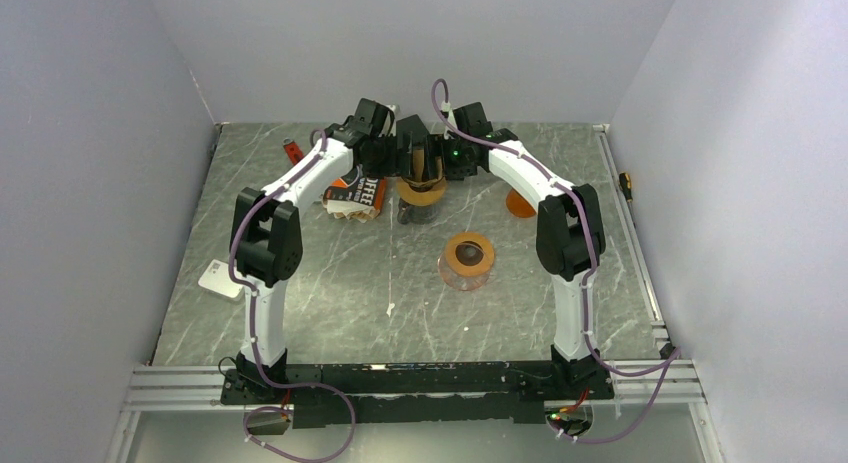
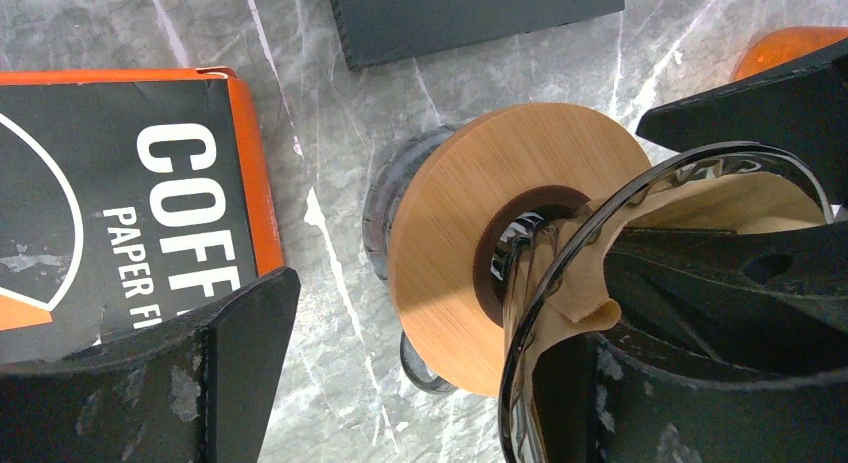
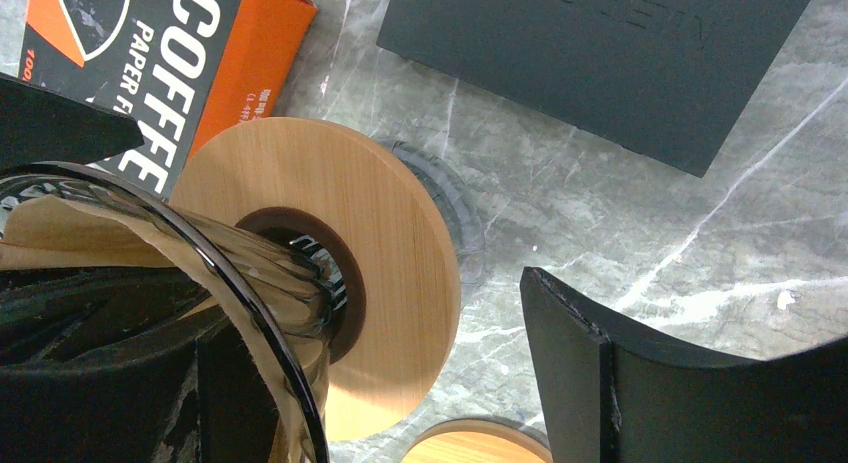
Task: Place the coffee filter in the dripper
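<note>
A glass dripper [image 1: 421, 191] with a wooden collar [image 2: 450, 213] stands at the back middle of the table. A brown paper coffee filter [image 2: 740, 198] lies inside its glass cone, with one edge curled over near the rim; it also shows in the right wrist view [image 3: 60, 233]. My left gripper [image 2: 430, 313] is open, its right finger down inside the cone against the filter, its left finger outside. My right gripper [image 3: 370, 313] is open the same way from the other side, its left finger inside the cone. Both grippers [image 1: 405, 163] [image 1: 440, 163] meet over the dripper.
An orange and black coffee filter box [image 1: 355, 193] lies left of the dripper. A flat black box [image 3: 600, 53] lies just behind it. A second dripper with a wooden ring [image 1: 468, 255] stands nearer. An orange piece [image 1: 520, 203] lies to the right, a white object [image 1: 222, 279] at the left.
</note>
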